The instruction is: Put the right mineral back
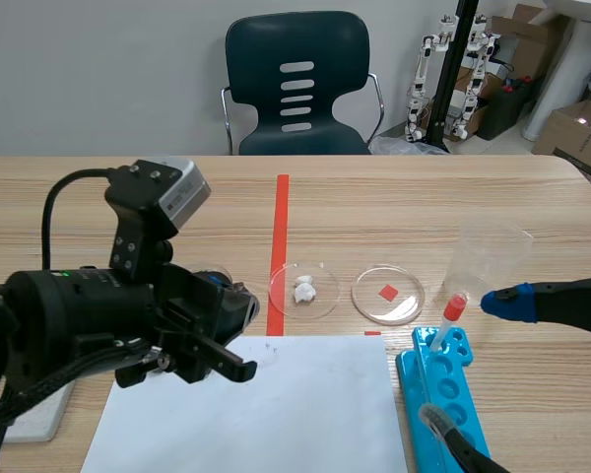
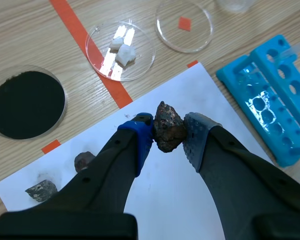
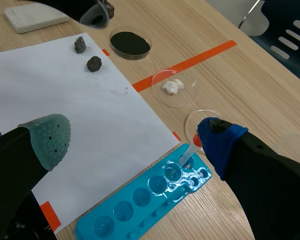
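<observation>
Hovering above the paper's edge, left gripper clamps a mineral; right gripper gapes wide.

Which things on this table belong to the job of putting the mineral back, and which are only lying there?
Job: held rock, clamped in the left pincer; paper; grey rock and dark rock on it.
Lying about: rack, dropper, white-lump dish, red-square dish, black dish, cup.

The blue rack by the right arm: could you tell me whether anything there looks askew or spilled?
Nothing looks spilled. The red-capped dropper leans at a tilt in the far end hole of the blue rack rather than standing upright; the rack itself looks undamaged.
</observation>
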Available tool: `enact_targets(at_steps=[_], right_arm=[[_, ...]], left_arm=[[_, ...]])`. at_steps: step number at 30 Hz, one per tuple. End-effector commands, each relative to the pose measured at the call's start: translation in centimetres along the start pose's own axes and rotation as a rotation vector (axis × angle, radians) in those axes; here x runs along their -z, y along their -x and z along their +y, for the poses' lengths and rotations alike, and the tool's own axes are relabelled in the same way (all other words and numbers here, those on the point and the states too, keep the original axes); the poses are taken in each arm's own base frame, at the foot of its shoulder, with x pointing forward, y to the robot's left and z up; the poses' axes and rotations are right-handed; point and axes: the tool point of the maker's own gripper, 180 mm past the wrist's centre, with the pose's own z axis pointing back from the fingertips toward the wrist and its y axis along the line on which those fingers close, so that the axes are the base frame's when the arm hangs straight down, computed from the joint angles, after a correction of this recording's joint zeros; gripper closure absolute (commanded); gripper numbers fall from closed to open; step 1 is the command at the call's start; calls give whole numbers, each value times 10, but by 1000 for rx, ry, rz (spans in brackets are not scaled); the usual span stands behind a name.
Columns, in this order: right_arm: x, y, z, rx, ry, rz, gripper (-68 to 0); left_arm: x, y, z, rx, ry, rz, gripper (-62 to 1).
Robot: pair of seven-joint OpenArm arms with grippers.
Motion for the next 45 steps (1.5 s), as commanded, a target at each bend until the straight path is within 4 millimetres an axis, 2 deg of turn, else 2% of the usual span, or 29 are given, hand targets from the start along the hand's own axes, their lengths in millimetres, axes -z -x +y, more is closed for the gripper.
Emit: enact_targets(at_steps=[1,6,13,20,28,34,45], right_arm=[[0,-5,-1,7,4,-19,-529],[0,-5,-1,7,4,-19,-529],[0,-5,-1,7,4,-19,-529],[0,-5,-1,7,4,-19,-529],[0,-5,-1,7,4,-19,-529],[0,-5,-1,7,4,-19,-529],[0,-5,-1,7,4,-19,-529]], left_arm=[[5,-9,-6,-18,11,-31,-100],[27,-4,-14,-50,1,3,-100],[54,9,-42,-54,57,74,-100],[77,26,-48,-61,27,229,-100],[101,25,-49,-97,-16,323,-100],[119,33,-47,-100,-49,401,-100],[134,42,-27,-97,-169,490,-100]])
